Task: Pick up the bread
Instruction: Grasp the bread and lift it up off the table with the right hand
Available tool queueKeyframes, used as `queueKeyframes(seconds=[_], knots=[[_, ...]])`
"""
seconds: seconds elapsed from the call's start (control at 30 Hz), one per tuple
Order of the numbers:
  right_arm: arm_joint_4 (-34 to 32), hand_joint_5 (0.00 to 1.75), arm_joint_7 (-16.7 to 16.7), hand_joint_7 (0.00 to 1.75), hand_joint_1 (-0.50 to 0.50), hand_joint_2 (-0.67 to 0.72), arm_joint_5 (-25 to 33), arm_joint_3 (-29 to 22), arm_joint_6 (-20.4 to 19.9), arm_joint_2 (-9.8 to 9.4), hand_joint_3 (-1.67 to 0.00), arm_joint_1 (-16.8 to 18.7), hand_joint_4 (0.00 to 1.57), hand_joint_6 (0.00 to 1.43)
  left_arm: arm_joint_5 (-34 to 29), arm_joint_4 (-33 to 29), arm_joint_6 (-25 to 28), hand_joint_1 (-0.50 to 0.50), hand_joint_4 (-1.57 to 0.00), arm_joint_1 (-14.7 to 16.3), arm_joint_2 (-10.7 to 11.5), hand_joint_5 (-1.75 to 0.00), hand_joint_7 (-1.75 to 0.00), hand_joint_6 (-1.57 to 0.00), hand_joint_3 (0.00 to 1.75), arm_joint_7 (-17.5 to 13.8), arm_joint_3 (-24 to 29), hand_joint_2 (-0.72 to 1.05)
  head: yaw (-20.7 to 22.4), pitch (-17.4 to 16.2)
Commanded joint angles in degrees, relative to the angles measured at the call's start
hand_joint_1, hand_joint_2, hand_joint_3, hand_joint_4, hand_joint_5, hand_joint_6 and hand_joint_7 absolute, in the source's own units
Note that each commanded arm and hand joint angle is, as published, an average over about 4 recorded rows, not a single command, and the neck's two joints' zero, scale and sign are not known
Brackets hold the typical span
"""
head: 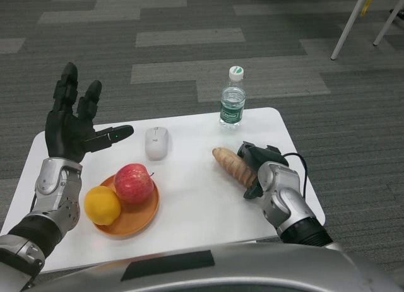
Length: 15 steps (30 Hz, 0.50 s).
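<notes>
The bread, a long golden-brown loaf, sits at the right of the white table, its near end inside my right hand. That hand's black fingers wrap around the loaf's near end and the thumb hangs below it. The loaf looks tilted, its far end pointing up and left; whether it touches the table I cannot tell. My left hand is raised over the table's left side, palm away from me, fingers spread and holding nothing.
An orange plate at front left carries a red apple and a yellow lemon. A white computer mouse lies mid-table. A water bottle with a green label stands at the far edge. White chair legs stand on the carpet beyond.
</notes>
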Motion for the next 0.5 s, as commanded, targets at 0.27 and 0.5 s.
queueKeyframes(seconds=[0.27,0.5], knots=[[-0.75,0.78,4.41,1.12,0.08,-0.54,5.03,-5.73,-4.59,0.36,-0.32,1.76,0.00,0.00,0.25,-0.10,-0.44,0.50,0.00,-0.06,0.18,-0.33,0.00,0.00,0.04,-0.04,0.15,0.43,-0.28,-0.10],[-2.53,0.73,4.63,1.06,0.08,-0.54,9.01,-5.71,-6.62,-1.00,-0.32,3.18,0.00,0.00,0.47,-0.08,-0.44,0.50,0.00,-0.21,-0.11,-0.38,0.00,0.00,0.04,-0.04,0.04,0.43,-0.15,0.10]])
